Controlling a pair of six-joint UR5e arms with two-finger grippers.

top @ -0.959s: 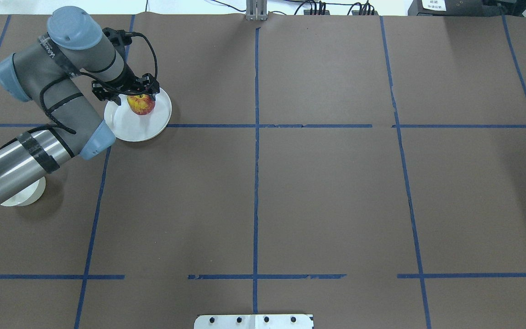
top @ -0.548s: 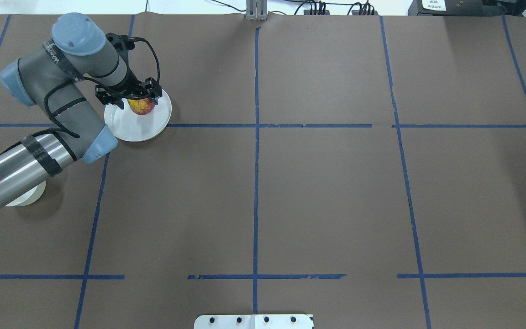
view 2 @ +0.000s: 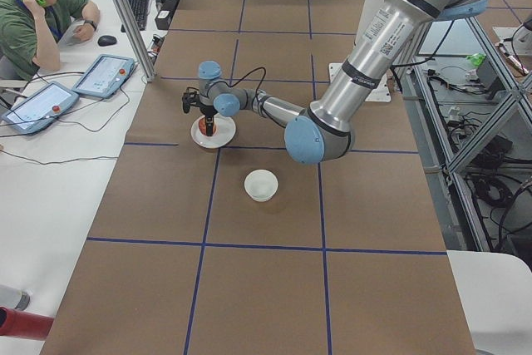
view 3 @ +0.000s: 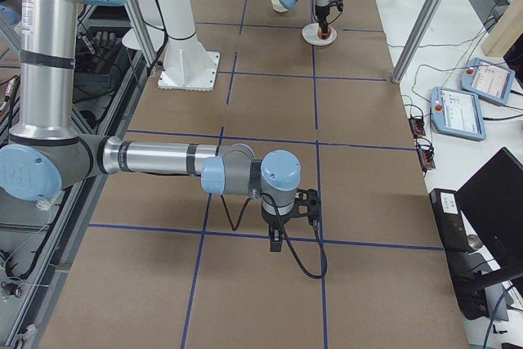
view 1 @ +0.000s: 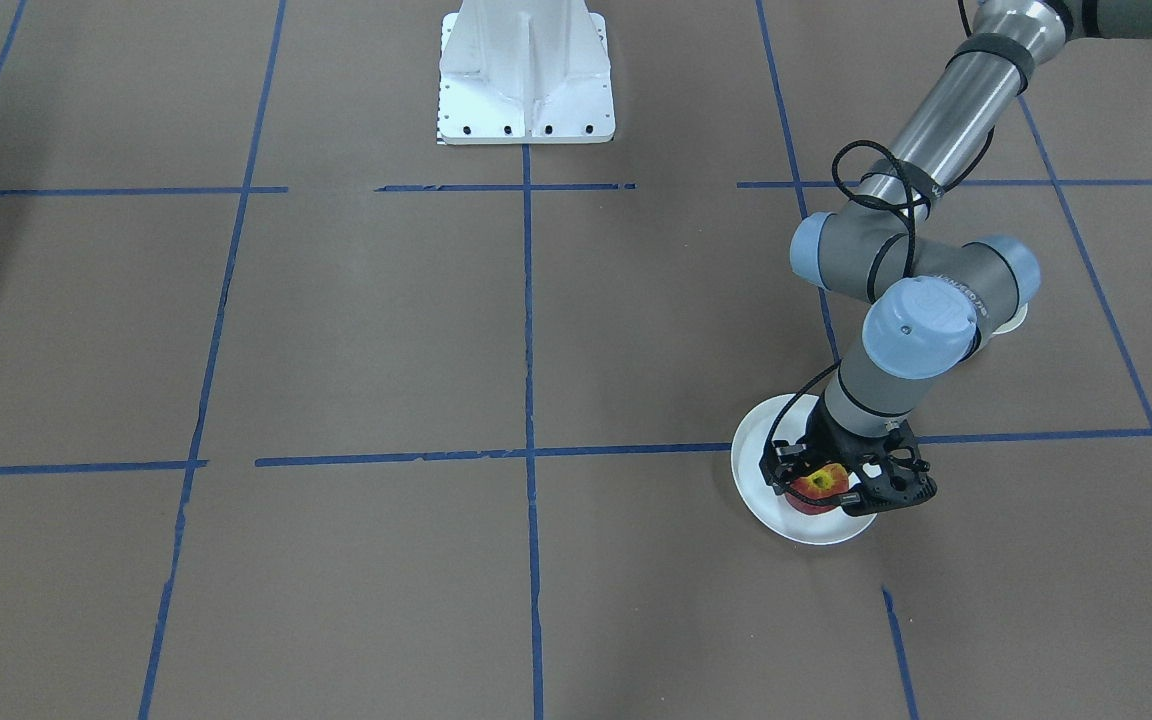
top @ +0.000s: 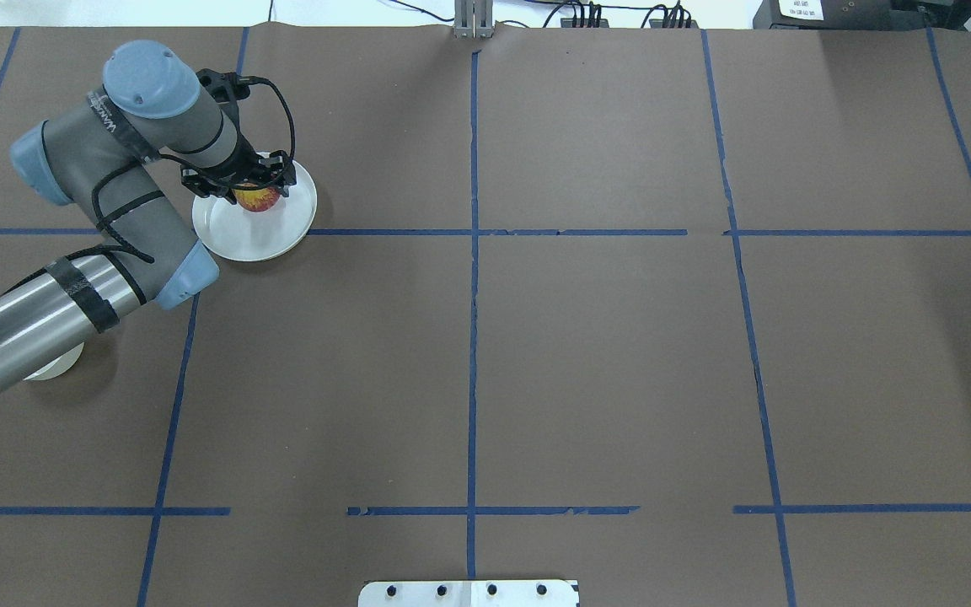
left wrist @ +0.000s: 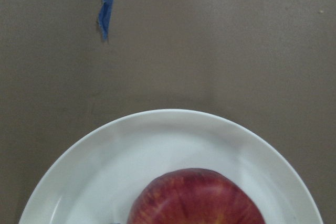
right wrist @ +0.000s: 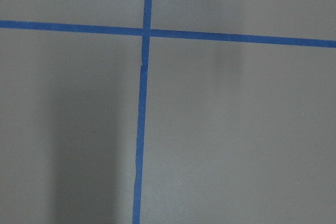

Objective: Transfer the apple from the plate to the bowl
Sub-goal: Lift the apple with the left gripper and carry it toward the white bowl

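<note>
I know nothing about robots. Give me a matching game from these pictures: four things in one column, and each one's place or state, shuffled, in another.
Things:
1. small red apple
2. small deep cream bowl
3. left end effector
4. right end effector

Places or states:
A. over bare brown table paper
B. open, straddling the apple
C. on the wide white plate
D. standing empty, apart from the plate

Pairs: 1-C, 2-D, 3-B, 4-A

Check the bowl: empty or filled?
Empty: the bowl shows a bare inside in the left view; the apple sits on the plate.
</note>
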